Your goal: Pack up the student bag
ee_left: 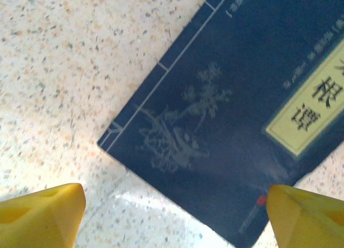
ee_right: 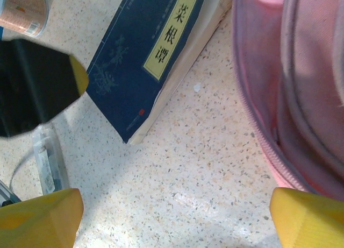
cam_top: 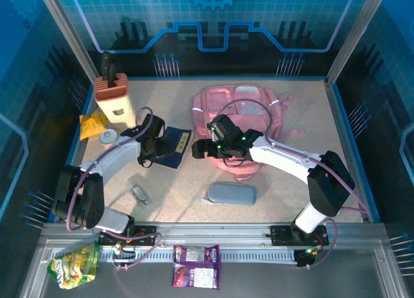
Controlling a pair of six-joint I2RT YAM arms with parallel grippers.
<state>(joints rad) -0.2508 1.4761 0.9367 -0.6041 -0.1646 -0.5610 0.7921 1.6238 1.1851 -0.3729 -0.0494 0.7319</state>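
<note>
Pink fabric with pale trim: the student bag (cam_top: 242, 107) lies flat on the speckled surface (cam_top: 284, 181), at about 1 o'clock from its centre in the top view. In the right wrist view its zipped edge (ee_right: 301, 86) is at 3 o'clock.

Right jaws hang just off the bag's 8 o'clock corner, between the bag and the dark blue book (cam_top: 173, 148). They stand wide, with nothing between the yellow tips and bare surface below.

The book (ee_right: 145, 59) lies flat at 9 o'clock from the bag, near it but apart, with a pale yellow title label.

Left jaws hover over the book's corner (ee_left: 231, 108), also wide and empty.

Grey pencil case (cam_top: 231, 193) lies at 6 o'clock from the bag, apart from it. A small clear item (cam_top: 139, 191) lies at 7 o'clock from the book.

A tan block (cam_top: 113, 94) stands at 10 o'clock on the surface, a yellow packet (cam_top: 94, 125) just beside it.

Green (cam_top: 74, 264) and purple (cam_top: 196, 267) snack packets rest on the near ledge.
</note>
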